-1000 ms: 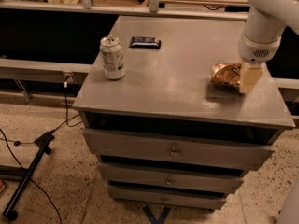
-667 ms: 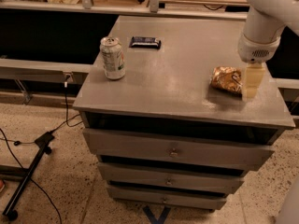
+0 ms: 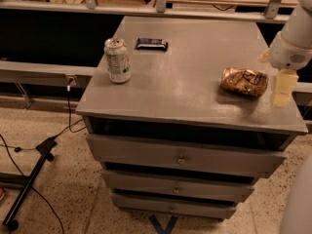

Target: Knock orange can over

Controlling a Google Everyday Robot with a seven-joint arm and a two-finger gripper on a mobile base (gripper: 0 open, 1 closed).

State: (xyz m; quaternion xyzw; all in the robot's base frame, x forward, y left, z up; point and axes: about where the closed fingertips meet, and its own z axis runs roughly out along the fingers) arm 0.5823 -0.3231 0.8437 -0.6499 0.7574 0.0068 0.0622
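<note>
The orange can [image 3: 243, 82] lies on its side on the right part of the grey cabinet top [image 3: 190, 77], its copper side with dark and pale graphics facing up. My gripper [image 3: 281, 100] hangs from the white arm just right of the can, near the top's right edge. It is apart from the can by a small gap and holds nothing.
A white-and-green can [image 3: 117, 60] stands upright near the left edge. A dark flat wrapped bar [image 3: 151, 44] lies behind it. The cabinet has drawers below. Cables and a black stand [image 3: 29, 184] lie on the floor at left. A shelf runs along the back.
My gripper has moved right, from against the orange can's right end to a spot clear of it. The can stays lying on its side.
</note>
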